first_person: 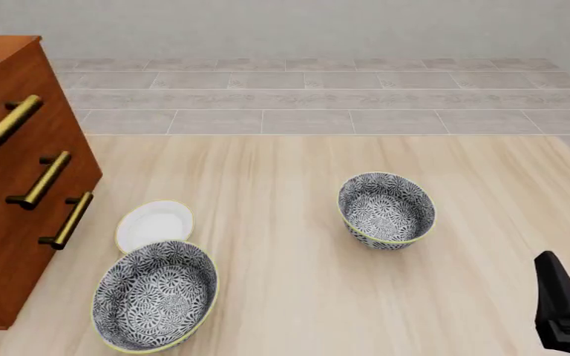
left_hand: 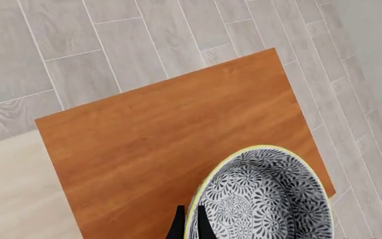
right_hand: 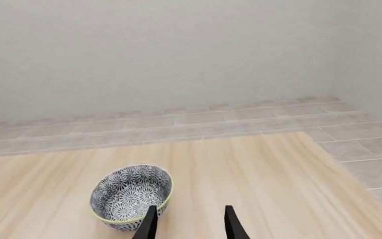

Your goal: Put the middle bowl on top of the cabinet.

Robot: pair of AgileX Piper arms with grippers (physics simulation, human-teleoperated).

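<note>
Left wrist view: the left gripper (left_hand: 189, 224) is holding the middle bowl (left_hand: 264, 196) by its rim, one dark finger (left_hand: 177, 225) outside the wall and one inside, jaws clamped on the yellow-green edge. Below the bowl is the flat reddish top of the cabinet (left_hand: 157, 134), with grey floor tiles beyond its edges. The bowl is sitting over the part of the cabinet top near one corner; part of it seems to be overhanging the edge, though whether it is touching the wood or hanging above it I cannot tell.

Front view: the left arm is not showing. The cabinet (first_person: 12, 185) is standing at the tabletop's left edge, 3 brass handles facing in. 2 look-alike bowls are resting on the tabletop: one (first_person: 154, 294) near the front-left corner, one (first_person: 386, 210) right of centre. A small white plate (first_person: 154, 225) is lying just behind the front-left bowl. The middle spot between them is bare.

The right gripper (right_hand: 187, 224) is idling near the tabletop's front-right corner, jaws apart, holding nothing, pointed toward the right-hand bowl (right_hand: 131, 195).

Step judged: placing, with transport done. Next move probably calls for shifting the bowl further in from the cabinet's edge, lowering until seated, then spreading the jaws and lifting straight off so the rim is not dragged.
</note>
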